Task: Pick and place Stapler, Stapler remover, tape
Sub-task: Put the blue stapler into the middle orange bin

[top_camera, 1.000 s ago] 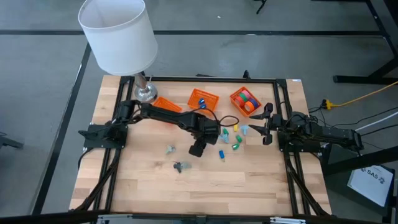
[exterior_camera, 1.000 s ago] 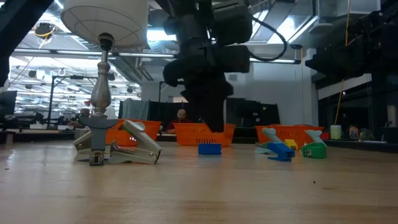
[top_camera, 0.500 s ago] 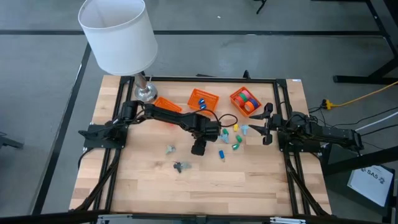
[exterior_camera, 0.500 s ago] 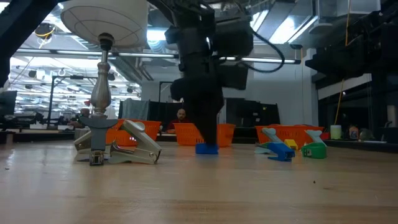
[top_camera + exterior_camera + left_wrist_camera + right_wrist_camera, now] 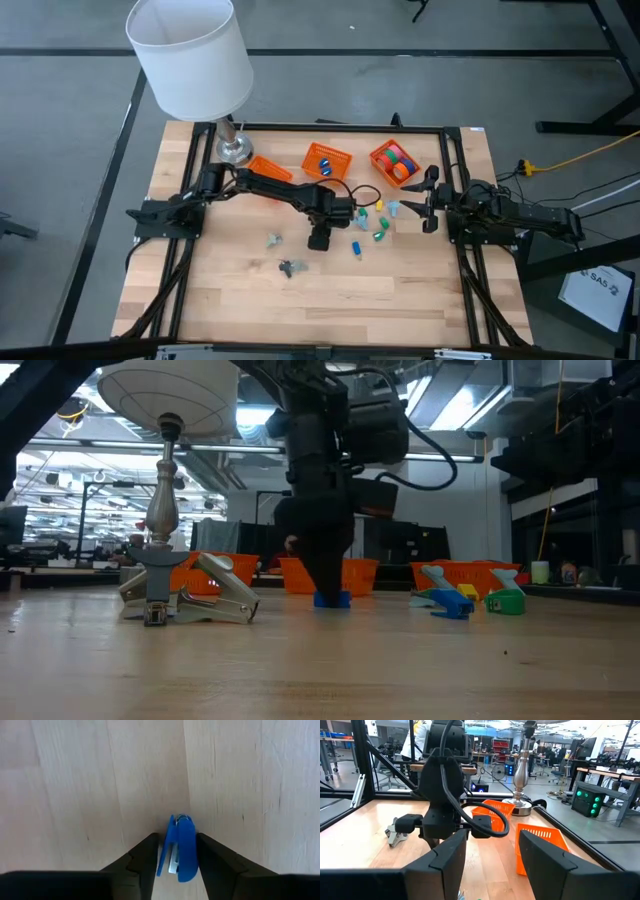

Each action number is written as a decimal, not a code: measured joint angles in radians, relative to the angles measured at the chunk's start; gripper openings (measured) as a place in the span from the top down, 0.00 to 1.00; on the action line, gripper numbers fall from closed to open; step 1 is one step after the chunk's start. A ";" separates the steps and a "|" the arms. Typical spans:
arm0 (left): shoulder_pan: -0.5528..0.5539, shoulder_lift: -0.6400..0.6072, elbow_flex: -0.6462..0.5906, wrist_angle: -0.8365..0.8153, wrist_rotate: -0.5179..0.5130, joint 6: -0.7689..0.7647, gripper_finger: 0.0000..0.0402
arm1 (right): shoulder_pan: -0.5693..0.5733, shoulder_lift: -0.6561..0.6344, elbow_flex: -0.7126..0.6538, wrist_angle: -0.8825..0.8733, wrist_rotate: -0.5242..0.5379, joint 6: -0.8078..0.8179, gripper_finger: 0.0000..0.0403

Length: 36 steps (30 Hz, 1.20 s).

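The left gripper (image 5: 319,240) stands near the middle of the wooden table (image 5: 420,300), pointing straight down. In the left wrist view its two dark fingers (image 5: 145,855) flank a small blue stapler (image 5: 179,849) lying on the wood; narrow gaps show between the fingers and the stapler's sides, so the jaws are partly open around it and not yet clamped. In the low view the gripper's tip reaches the tabletop at the stapler (image 5: 333,600).

The right gripper (image 5: 428,205) waits near the table's right edge, jaws apart and holding nothing.

Three orange baskets sit along the far edge of the table: one (image 5: 268,168) by the lamp base, largely hidden under the left arm, a middle one (image 5: 328,160) with small blue items inside, and a right one (image 5: 394,163) holding rolls of tape (image 5: 400,160) in green, pink and red. Between the two grippers, small pieces lie scattered on the wood: a blue item (image 5: 357,247), a green one (image 5: 380,235), a yellow one (image 5: 364,212) and pale blue ones (image 5: 392,210).

Two metal staple removers lie toward the table's near-left part, one (image 5: 274,240) closer to the left arm and one (image 5: 291,267) nearer the front edge. A lamp with a white shade (image 5: 188,55) stands on a silver base (image 5: 233,148) at the far-left corner.
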 joint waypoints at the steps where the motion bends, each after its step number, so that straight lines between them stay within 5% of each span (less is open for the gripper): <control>1: 0.000 0.001 -0.001 0.002 0.000 0.001 0.70 | 0.000 0.000 0.000 0.000 0.000 0.000 0.53; 8: -0.001 -0.011 -0.002 0.012 -0.022 0.002 0.85 | 0.000 0.000 0.000 0.000 0.000 0.000 0.53; 36: 0.198 -0.250 -0.006 0.087 -0.286 0.003 0.85 | 0.000 0.000 0.000 0.000 0.000 0.000 0.53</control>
